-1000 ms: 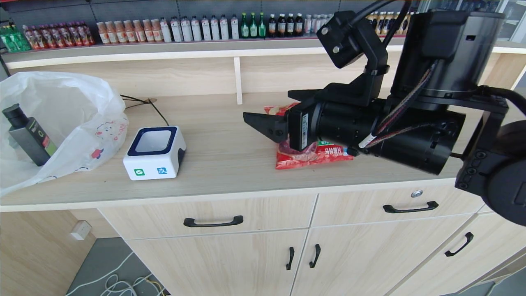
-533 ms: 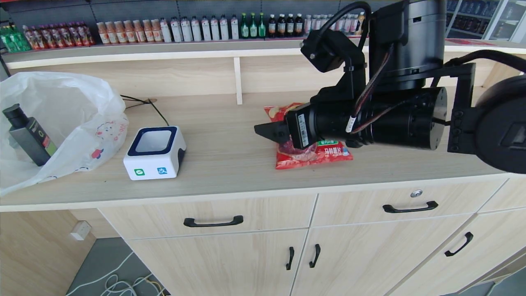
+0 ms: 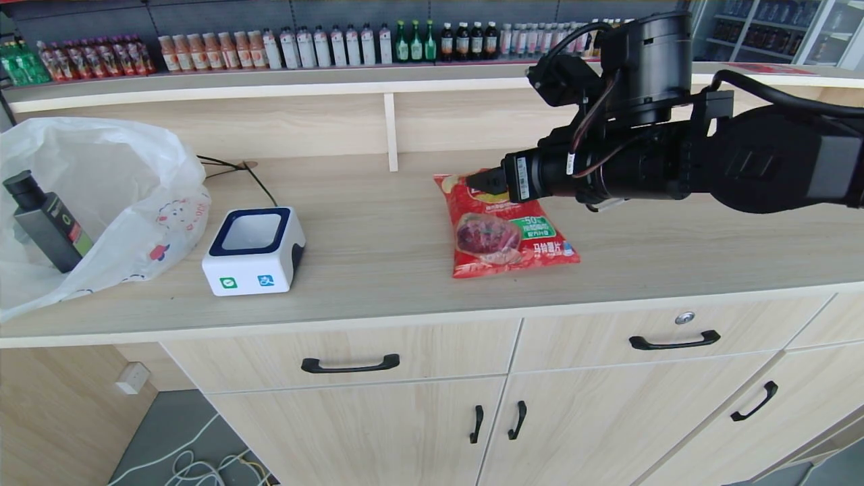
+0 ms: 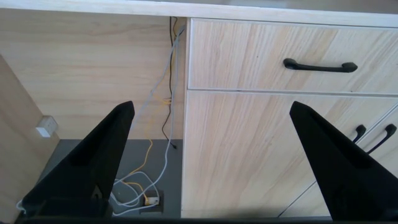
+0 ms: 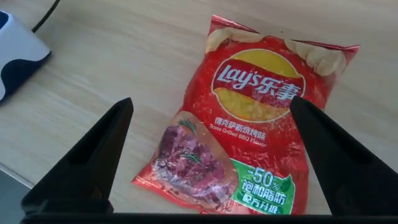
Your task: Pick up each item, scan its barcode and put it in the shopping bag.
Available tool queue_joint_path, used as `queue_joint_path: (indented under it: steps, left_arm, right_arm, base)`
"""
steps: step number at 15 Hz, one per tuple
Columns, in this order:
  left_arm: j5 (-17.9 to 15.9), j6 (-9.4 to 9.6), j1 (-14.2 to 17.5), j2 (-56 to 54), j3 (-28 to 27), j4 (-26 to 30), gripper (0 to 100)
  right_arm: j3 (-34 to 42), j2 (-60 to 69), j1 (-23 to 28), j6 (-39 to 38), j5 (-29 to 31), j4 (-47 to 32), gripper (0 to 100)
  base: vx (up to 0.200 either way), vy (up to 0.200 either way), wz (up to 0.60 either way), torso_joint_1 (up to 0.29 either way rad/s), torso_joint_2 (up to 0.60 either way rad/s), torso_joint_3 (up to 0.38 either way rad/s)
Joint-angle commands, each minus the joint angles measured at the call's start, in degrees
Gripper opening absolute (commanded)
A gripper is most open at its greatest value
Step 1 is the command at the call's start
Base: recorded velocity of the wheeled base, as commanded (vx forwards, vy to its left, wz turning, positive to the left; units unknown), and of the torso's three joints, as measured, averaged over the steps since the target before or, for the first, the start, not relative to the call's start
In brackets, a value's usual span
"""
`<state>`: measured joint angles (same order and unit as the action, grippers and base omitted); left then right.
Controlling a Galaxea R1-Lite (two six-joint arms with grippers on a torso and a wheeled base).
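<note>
Right jaws apart over chips (image 3: 506, 229); bottle (image 3: 47, 226) inside bag (image 3: 135, 169).

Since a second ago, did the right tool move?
Yes. The right tool drew away from the scanner, to the far end of the chip bag.

Bottle (image 3: 44, 223) in bag (image 3: 138, 169) far L, scanner (image 3: 254, 251) beside bag, chips (image 3: 503, 229) R

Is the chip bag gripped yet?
No, the red foil chip bag lies flat on the light wooden counter under the open right tool.
</note>
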<state>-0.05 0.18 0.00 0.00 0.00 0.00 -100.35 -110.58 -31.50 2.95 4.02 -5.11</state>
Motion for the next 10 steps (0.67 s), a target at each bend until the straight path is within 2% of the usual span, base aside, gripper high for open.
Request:
queue_joint_path:
  steps: [1,3,10]
  left_arm:
    - [-0.04,-0.01,0.00,0.00,0.00,0.00,100]
    - [0.05,-0.01,0.00,0.00,0.00,0.00,100]
    - [-0.04,-0.01,0.00,0.00,0.00,-0.09,100]
  right_arm:
    - [-1.25,-2.01,2.94,0.13,0.11,-0.17,100]
    - [-0.90,-2.45,4.34,0.21,0.11,-0.17,100]
    - [1.92,-3.06,4.17,-0.40,-0.24,-0.08,100]
  base:
    - [0.000,0.000,0.00,0.000,0.00,0.000]
    - [0.000,0.000,0.00,0.000,0.00,0.000]
    - [0.000,0.000,0.00,0.000,0.00,0.000]
